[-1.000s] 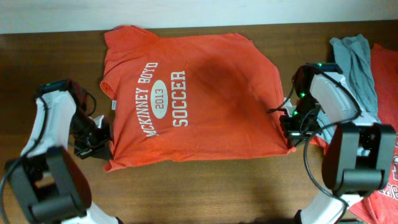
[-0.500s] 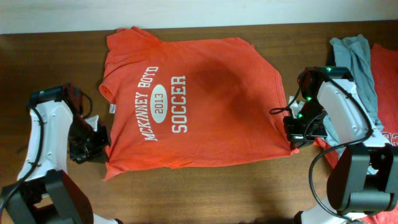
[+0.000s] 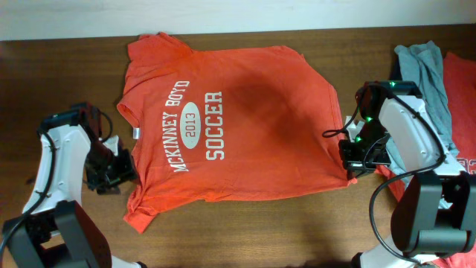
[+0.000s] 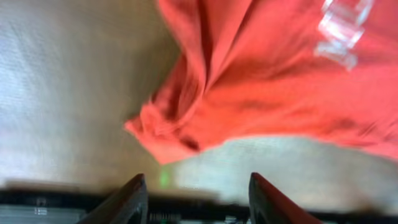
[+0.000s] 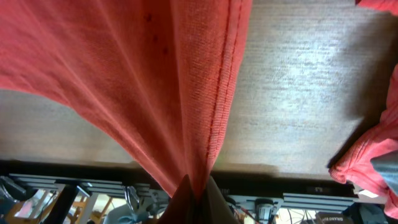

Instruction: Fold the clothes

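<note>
An orange-red T-shirt (image 3: 245, 126) with white "McKinney Boyd 2013 Soccer" print lies spread flat across the middle of the table. My left gripper (image 3: 123, 173) is open just left of the shirt's near-left corner (image 3: 137, 216), which lies loose on the wood. In the left wrist view that crumpled corner (image 4: 180, 124) rests ahead of the open gripper (image 4: 199, 199), and nothing is between the fingers (image 4: 134, 196). My right gripper (image 3: 351, 158) is shut on the shirt's near-right hem. The right wrist view shows the fabric (image 5: 155, 74) bunched into the closed gripper (image 5: 196, 194).
A light grey-blue shirt (image 3: 424, 74) lies crumpled at the right, behind the right arm. More orange-red cloth (image 3: 462, 89) lies at the table's right edge and shows in the right wrist view as cloth (image 5: 367, 162). Bare wood (image 3: 245, 231) runs along the front.
My left gripper has opened and let go of the shirt's near-left corner, which has dropped to the table. Over the second, both arms moved only a little. The right grip is unchanged.
</note>
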### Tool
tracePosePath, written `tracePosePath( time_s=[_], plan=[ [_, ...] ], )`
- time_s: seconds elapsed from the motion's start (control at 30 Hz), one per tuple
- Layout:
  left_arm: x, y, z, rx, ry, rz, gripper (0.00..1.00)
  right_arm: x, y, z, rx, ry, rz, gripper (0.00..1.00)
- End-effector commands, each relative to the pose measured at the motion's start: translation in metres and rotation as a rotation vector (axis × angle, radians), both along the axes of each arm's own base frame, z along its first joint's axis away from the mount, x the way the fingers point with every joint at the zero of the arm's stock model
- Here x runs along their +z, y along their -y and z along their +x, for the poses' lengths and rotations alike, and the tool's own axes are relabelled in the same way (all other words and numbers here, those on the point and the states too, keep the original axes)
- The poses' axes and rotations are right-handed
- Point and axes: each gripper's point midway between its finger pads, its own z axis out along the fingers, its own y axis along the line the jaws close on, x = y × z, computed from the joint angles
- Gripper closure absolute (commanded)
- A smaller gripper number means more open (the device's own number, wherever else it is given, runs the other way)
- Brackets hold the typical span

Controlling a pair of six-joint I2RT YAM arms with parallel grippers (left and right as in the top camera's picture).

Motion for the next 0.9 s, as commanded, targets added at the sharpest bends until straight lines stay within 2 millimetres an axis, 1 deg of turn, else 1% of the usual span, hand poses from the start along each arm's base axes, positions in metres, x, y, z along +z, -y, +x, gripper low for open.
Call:
tracePosePath(
  time_s=[0.0,0.03,0.07,0.1,0.17,0.2,0.27,0.3,0.33,0.47,0.53,0.57,0.63,0.87],
  plan=[
    [0.024,-0.019,0.050,0.038,0.208,0.054,0.38,0.003,0.001,-0.001,-0.015,0.012,-0.002,0.96],
    [0.027,-0.022,0.060,0.039,0.249,0.064,0.32,0.002,0.001,-0.001,-0.015,0.013,-0.002,0.96],
    [0.030,-0.026,0.075,0.038,0.309,0.080,0.30,0.002,0.001,0.000,-0.015,0.015,-0.002,0.96],
    [0.032,-0.029,0.088,0.038,0.363,0.093,0.31,0.002,0.001,0.000,-0.015,0.017,-0.002,0.96],
    [0.034,-0.031,0.111,0.034,0.448,0.092,0.52,0.002,0.001,0.001,-0.015,0.018,-0.002,0.96],
    [0.034,-0.028,0.118,0.019,0.477,0.070,0.58,0.002,0.001,0.001,-0.015,0.018,-0.002,0.96],
    [0.029,-0.015,0.132,-0.032,0.524,-0.018,0.77,0.002,0.001,0.001,-0.015,0.018,-0.002,0.96],
    [0.026,-0.010,0.136,-0.042,0.532,-0.050,0.85,0.002,0.001,0.001,-0.015,0.018,-0.002,0.96],
    [0.019,-0.007,0.140,-0.049,0.526,-0.070,0.90,0.002,0.001,0.001,-0.015,0.018,-0.002,0.96],
    [-0.007,-0.004,0.144,-0.058,0.478,-0.093,0.92,0.002,0.001,0.001,-0.015,0.018,-0.003,0.96],
    [-0.024,0.002,0.147,-0.075,0.457,-0.133,0.92,0.002,0.001,0.001,-0.015,0.019,-0.003,0.96],
    [-0.035,0.003,0.148,-0.073,0.437,-0.145,0.92,0.002,0.002,0.001,-0.014,0.018,-0.006,0.96],
    [-0.053,0.004,0.147,-0.068,0.396,-0.158,0.93,0.002,0.002,0.000,-0.014,0.018,-0.005,0.96],
    [-0.102,0.005,0.140,-0.054,0.296,-0.184,0.93,0.002,0.002,0.000,-0.014,0.017,-0.005,0.96]
  ],
)
